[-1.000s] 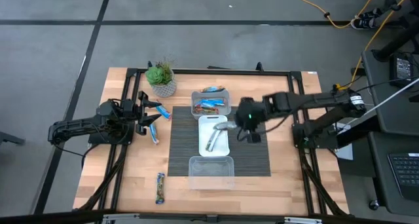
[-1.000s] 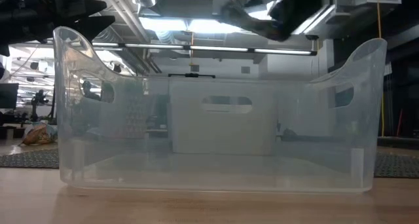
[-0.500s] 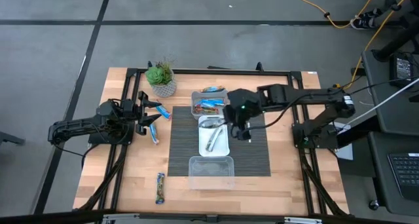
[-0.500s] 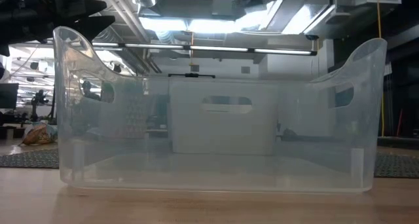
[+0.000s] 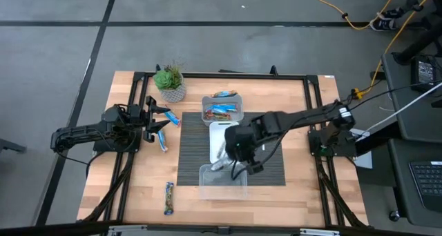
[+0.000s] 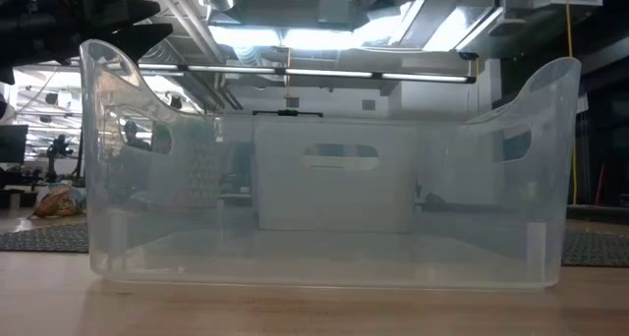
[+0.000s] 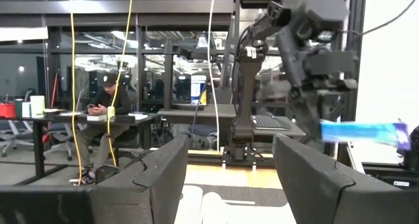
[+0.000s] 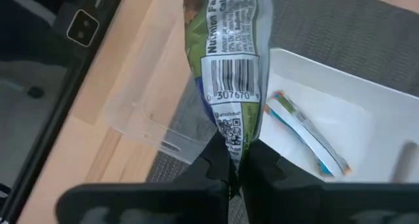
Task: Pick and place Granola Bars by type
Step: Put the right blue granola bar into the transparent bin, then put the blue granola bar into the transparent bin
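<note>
right gripper (image 8: 237, 160): pinching a bar (image 8: 229, 67) by its end, long axis pointing away from the fingers
tub (image 5: 222, 181): empty, probably just below the bar
left gripper (image 7: 226, 178): spread, parked far left

Left pincer (image 7: 226, 178) (fingers parted) toward seated person (image 7: 107, 112)

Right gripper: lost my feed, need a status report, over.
Right gripper shut on a granola bar, over the near clear tub. Left gripper open, parked by loose bars. Nothing in the way.
</note>
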You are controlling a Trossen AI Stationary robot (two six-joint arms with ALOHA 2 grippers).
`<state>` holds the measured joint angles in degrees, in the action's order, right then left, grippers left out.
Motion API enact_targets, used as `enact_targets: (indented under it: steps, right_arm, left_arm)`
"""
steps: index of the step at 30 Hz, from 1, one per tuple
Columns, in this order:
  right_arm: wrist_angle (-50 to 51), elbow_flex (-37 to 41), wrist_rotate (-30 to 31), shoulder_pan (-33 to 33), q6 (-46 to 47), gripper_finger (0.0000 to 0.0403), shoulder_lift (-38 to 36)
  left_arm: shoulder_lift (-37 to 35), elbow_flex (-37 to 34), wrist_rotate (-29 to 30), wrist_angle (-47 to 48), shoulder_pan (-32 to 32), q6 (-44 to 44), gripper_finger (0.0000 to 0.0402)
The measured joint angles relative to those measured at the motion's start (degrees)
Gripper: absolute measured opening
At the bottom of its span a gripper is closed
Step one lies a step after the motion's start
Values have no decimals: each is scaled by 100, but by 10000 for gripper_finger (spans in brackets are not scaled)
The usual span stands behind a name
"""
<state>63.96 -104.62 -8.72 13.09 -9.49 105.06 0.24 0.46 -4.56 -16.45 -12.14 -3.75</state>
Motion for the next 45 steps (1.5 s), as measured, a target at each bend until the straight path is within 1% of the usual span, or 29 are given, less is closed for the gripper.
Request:
enact_targets:
  steps: [7, 13, 15, 20, 21, 23, 28, 31, 35, 38, 42, 45]
  right_arm:
    - [-160, 0, 0, 149, -304, 21, 331]
    - [-245, 0, 5, 232, -205, 21, 562]
    - [-461, 0, -2, 265, -4, 21, 667]
    - [-495, 60, -187, 381, 486, 21, 891]
    - [-526, 153, -187, 416, 504, 21, 893]
    - [-918, 411, -193, 479, 626, 21, 889]
    - [-1471, 912, -203, 504, 1225, 23, 891]
    - [-1447, 1020, -152, 509, 1407, 38, 891]
    - [-1504, 1016, -152, 517, 1538, 70, 884]
    - [-1503, 1016, -145, 510, 1557, 100, 884]
    - [-1437, 988, -143, 510, 1873, 144, 857]
    - [-1326, 840, -70, 513, 2005, 168, 797]
  left_arm:
    - [0, 1, 0, 0, -1, 1, 217]
    - [1, 0, 0, 0, -1, 0, 219]
    - [-1, 0, 0, 0, 0, 0, 219]
    - [0, 1, 0, 1, -1, 1, 217]
    - [0, 1, 0, 0, 0, 0, 217]
    - [-1, 1, 0, 0, 0, 1, 219]
    - [-1, 1, 0, 0, 0, 0, 217]
    - [1, 1, 0, 0, 0, 0, 217]
    - [-1, 1, 0, 0, 0, 0, 219]
    - [-1, 0, 0, 0, -2, 2, 218]
    - [0, 1, 0, 0, -1, 1, 217]
    - [1, -1, 0, 0, -2, 2, 219]
